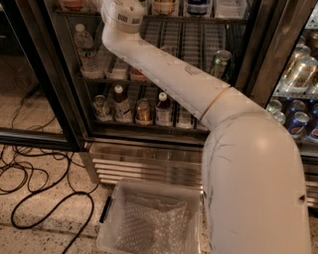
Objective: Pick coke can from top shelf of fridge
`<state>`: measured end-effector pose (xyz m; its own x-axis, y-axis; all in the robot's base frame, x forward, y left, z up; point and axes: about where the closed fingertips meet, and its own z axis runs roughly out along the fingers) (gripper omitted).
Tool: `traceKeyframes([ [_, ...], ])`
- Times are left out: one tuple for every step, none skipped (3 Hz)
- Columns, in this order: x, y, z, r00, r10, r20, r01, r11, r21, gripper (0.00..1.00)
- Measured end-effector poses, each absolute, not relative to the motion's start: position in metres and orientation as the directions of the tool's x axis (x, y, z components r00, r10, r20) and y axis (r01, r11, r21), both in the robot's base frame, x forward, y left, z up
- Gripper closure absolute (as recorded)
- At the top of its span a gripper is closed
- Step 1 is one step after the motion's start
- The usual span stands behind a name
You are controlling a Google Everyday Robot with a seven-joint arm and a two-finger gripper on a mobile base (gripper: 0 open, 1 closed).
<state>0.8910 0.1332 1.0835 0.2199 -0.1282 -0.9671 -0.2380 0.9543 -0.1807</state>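
Note:
My white arm (169, 74) reaches up and left into the open fridge (149, 154). Its wrist (121, 15) is at the front of the top shelf (208, 20), at the picture's top edge. The gripper is beyond the wrist, above the top edge and out of view. Only the reddish bottom of an object (73, 4) shows on the top shelf at the left, and I cannot tell whether it is the coke can. Another red can (136, 75) stands on the middle shelf, partly hidden behind my arm.
The middle shelf holds a water bottle (84, 47) and a green can (220, 62). The lower shelf holds bottles and a brown-gold can (143, 110). A clear plastic bin (149, 218) and black cables (30, 183) lie on the floor. More cans (298, 69) fill the right-hand compartment.

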Motion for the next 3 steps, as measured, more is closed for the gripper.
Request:
traceKeyframes([
  [0.8909, 0.1334, 1.0835, 0.220, -0.128, -0.967, -0.238, 0.954, -0.181, 0.64],
  [0.8909, 0.1334, 1.0835, 0.220, -0.128, -0.967, -0.238, 0.954, -0.181, 0.87],
  [0.8902, 0.1349, 1.0835, 0.220, -0.128, -0.967, -0.238, 0.954, -0.181, 1.00],
])
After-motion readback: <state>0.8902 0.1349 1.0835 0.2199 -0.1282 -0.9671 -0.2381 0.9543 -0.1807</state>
